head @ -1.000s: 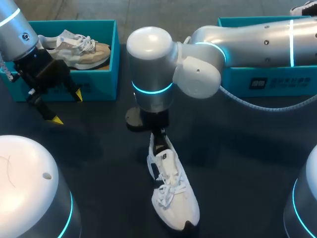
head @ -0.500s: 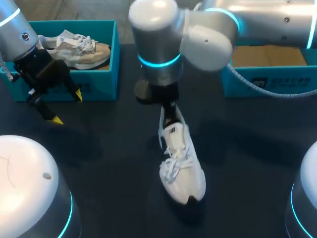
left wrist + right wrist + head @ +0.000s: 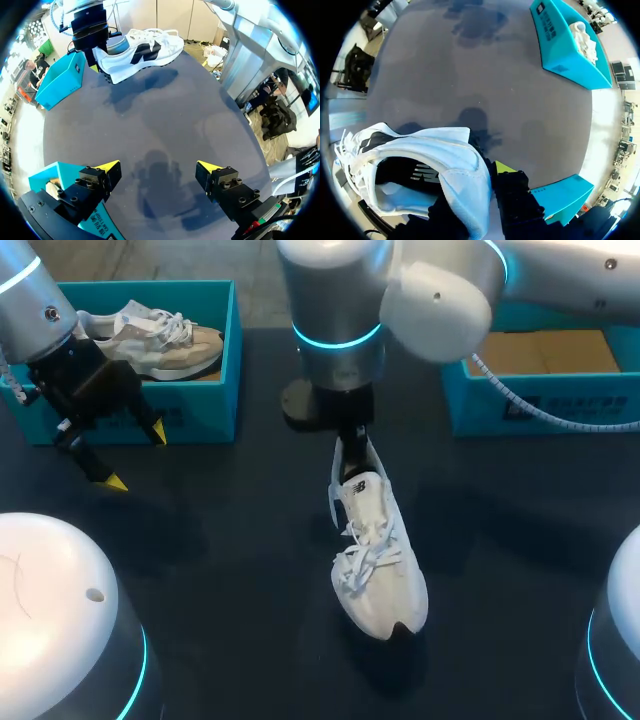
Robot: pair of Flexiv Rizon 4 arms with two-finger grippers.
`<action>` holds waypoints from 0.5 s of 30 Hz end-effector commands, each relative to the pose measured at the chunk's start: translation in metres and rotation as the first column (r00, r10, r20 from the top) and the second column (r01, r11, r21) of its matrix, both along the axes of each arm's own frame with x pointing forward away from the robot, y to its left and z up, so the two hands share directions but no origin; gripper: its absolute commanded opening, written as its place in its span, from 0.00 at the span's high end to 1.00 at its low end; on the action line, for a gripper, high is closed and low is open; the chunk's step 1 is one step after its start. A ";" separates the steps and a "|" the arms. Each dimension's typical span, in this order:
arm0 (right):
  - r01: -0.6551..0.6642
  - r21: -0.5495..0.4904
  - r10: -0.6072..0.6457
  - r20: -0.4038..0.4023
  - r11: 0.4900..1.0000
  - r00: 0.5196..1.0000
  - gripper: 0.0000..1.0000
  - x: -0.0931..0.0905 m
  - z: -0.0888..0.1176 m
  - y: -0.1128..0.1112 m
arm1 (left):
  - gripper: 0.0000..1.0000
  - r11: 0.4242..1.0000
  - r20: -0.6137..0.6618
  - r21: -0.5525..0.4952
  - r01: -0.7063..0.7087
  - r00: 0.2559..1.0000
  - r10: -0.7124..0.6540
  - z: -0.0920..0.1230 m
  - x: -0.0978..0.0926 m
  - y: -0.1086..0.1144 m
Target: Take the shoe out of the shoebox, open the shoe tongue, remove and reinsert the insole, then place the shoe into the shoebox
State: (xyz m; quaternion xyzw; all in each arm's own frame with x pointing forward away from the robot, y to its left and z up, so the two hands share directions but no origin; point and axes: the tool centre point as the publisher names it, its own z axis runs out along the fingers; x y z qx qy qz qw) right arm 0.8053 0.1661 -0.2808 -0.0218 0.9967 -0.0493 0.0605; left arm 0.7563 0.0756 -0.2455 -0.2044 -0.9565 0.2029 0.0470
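A white shoe (image 3: 378, 560) with a dark side logo hangs above the dark table, toe pointing toward the near edge. My right gripper (image 3: 352, 455) is shut on its heel collar, one yellow-tipped finger outside and the other hidden by the heel (image 3: 477, 190). In the right wrist view the white shoe (image 3: 435, 160) shows its open mouth. From the left wrist view the shoe (image 3: 140, 52) is far ahead, held off the table. My left gripper (image 3: 137, 456) stands open and empty in front of the left shoebox (image 3: 200, 400), its tips wide apart (image 3: 159, 167).
The left teal shoebox holds a beige shoe (image 3: 160, 340). A second teal shoebox (image 3: 540, 405) with a bare cardboard floor stands at the back right. Dark table (image 3: 240, 540) stretches between them.
My right arm has carried the white shoe to the right and farther from the near edge, and the right box's floor has come into view. The left arm has not moved.
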 end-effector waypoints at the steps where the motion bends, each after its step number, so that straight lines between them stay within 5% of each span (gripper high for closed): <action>1: -0.001 0.002 0.001 0.000 1.000 1.000 1.00 0.000 0.001 -0.002 | 0.00 1.000 0.001 0.001 0.000 1.000 0.000 0.000 -0.001 0.001; 5: 0.029 -0.062 -0.024 0.080 0.998 0.997 1.00 0.028 0.037 -0.009 | 0.00 1.000 0.001 0.001 0.000 1.000 0.000 0.000 -0.001 0.001; 15: -0.033 -0.147 0.040 0.049 0.989 0.998 1.00 0.086 0.083 -0.054 | 0.00 1.000 0.001 0.001 0.000 1.000 0.000 0.000 -0.001 0.001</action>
